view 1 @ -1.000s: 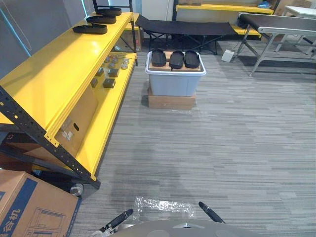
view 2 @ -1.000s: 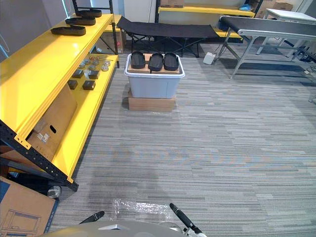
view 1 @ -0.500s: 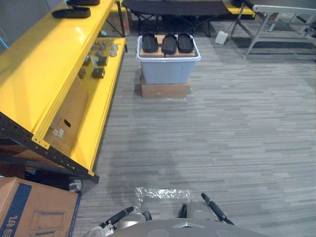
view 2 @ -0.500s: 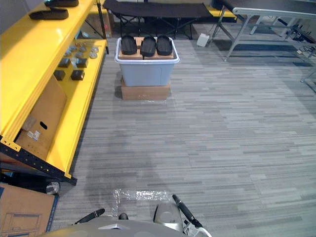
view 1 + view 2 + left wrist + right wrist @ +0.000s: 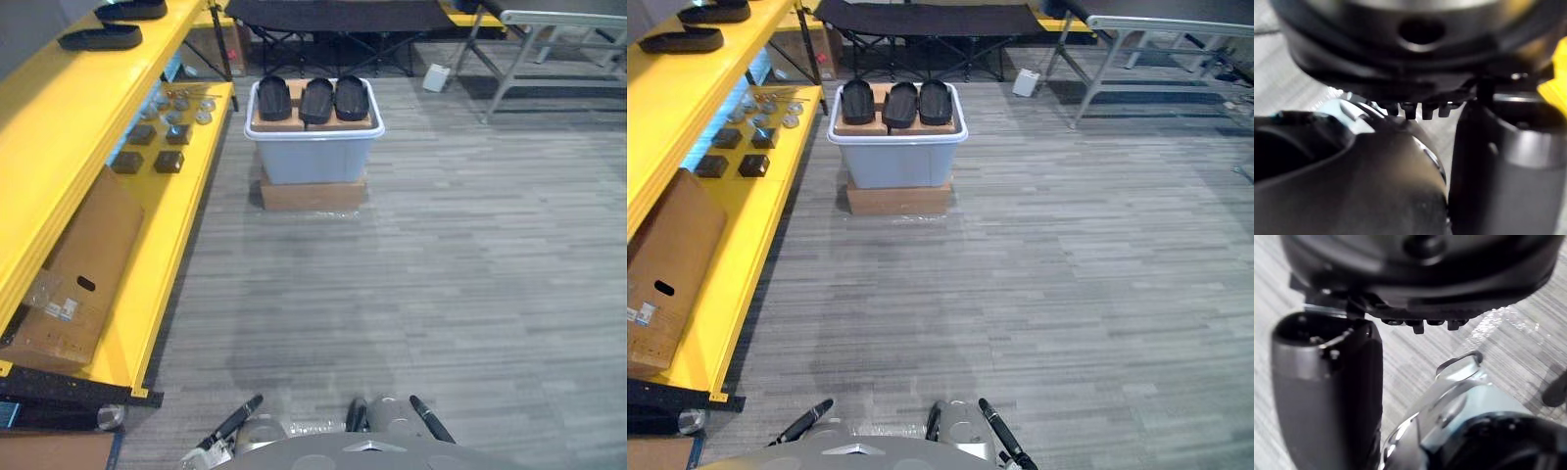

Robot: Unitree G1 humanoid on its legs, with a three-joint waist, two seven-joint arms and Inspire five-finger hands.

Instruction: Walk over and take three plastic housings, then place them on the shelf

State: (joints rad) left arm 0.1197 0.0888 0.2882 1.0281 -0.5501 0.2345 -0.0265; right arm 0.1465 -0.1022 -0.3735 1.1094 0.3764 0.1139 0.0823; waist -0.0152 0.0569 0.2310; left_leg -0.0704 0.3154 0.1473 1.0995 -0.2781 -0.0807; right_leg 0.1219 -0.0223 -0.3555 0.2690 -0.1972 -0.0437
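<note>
Black housings (image 5: 317, 98) x3 on bin (image 5: 313, 162), yellow shelf (image 5: 59, 127)

Yellow shelf (image 5: 59, 127), cropped at left

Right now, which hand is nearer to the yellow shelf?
Left. The left hand hangs on the side of the yellow shelf, apart from it; the right hand hangs farther right.

You see three black oval plastic housings (image 5: 316, 99) lying side by side, close together, atop the grey bin (image 5: 313, 162) on a cardboard box. Two similar housings (image 5: 100, 38) rest apart on the yellow shelf (image 5: 49, 127).
</note>
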